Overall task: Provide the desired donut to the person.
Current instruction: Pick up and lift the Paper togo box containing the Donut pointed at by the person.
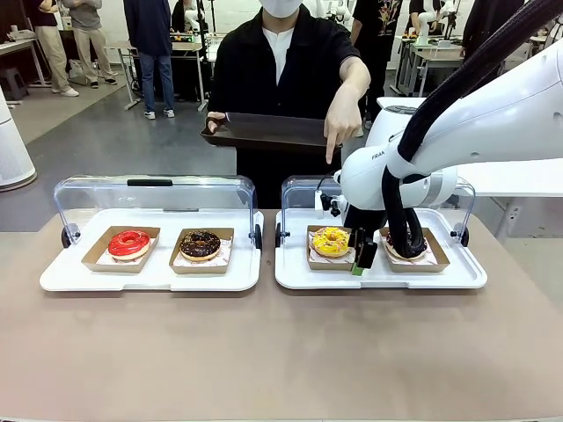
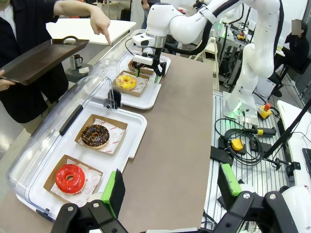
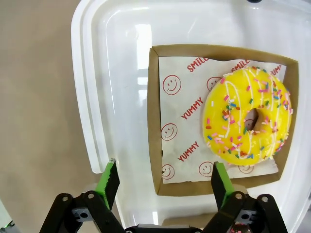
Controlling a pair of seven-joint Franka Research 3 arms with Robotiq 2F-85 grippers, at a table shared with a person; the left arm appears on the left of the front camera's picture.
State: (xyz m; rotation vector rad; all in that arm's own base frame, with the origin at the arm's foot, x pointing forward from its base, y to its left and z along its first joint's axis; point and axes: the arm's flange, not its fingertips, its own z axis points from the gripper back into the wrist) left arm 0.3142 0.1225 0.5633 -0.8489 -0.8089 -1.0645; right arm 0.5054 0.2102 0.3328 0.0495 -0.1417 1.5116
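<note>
Left claw [image 2: 170, 182]: fingers spread wide, nothing between them, hanging above the near left end of the table [image 1: 264, 352].

Left tray [image 1: 53, 280]: white, its clear lid [image 1: 149, 198] tipped up at the back. It holds two open cardboard boxes side by side, a red donut [image 2: 69, 177] in the left one and a chocolate donut [image 2: 95, 135] in the right.

Right tray [image 1: 290, 280]: same type, just beside the left tray, lid also raised. In its left box [image 3: 154, 121] the yellow donut [image 3: 248, 116] lies flat on printed paper, hole facing up. It is round, so it has no long axis. It has white stripes and coloured sprinkles.

Right claw [image 3: 163, 170]: fingers spread, pinching nothing. It is directly above the edge of the yellow donut's box, with one green pad over the bare tray floor and the other over the box's rim. A second box [image 1: 435, 257] lies to the right, its contents mostly hidden by the arm's black hose.

Person [image 1: 281, 70]: stands at the far side and holds a dark serving tray [image 1: 264, 132] level. The other hand [image 1: 339, 123] points an index finger down toward the yellow donut's side of the right tray.

Surface and room: a plain brown tabletop. Beyond it are a grey floor, other work tables and people standing.
</note>
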